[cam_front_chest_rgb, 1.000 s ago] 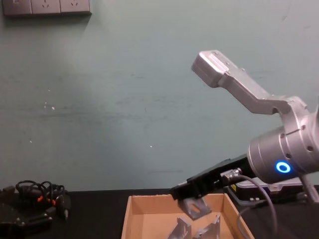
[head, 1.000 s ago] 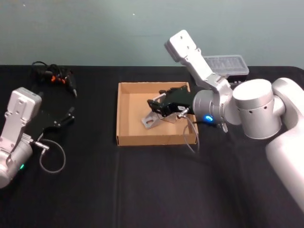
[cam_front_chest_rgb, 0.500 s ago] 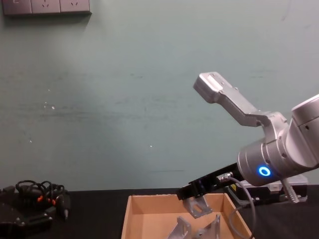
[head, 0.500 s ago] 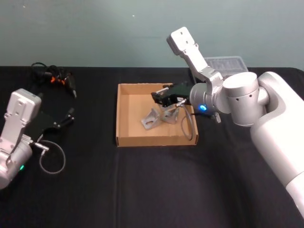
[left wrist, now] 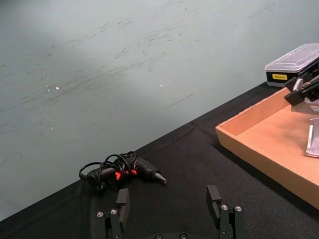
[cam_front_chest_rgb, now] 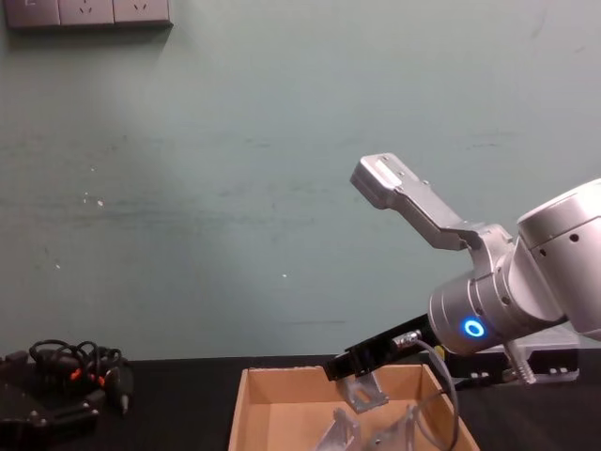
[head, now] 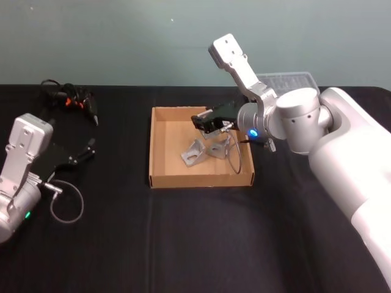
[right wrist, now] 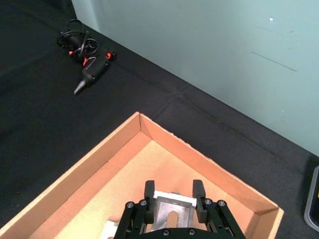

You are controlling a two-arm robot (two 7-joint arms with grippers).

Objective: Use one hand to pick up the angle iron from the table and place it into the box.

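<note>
Right wrist view: fingers (right wrist: pixel 198 190) clamping angle iron (right wrist: pixel 169 206)

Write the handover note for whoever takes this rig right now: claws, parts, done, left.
Right claw: over the cardboard box, shut on an angle iron, not yet released.
Left claw: open, idle above the black table on the robot's left side.
Box: already holds other angle irons lying on its floor.
Beside the job: a glue gun with a coiled cord at the far left, a clear-lidded plastic case behind the box.
Done: pick and carry.
Left: lower, open the right claw, withdraw the arm.
</note>
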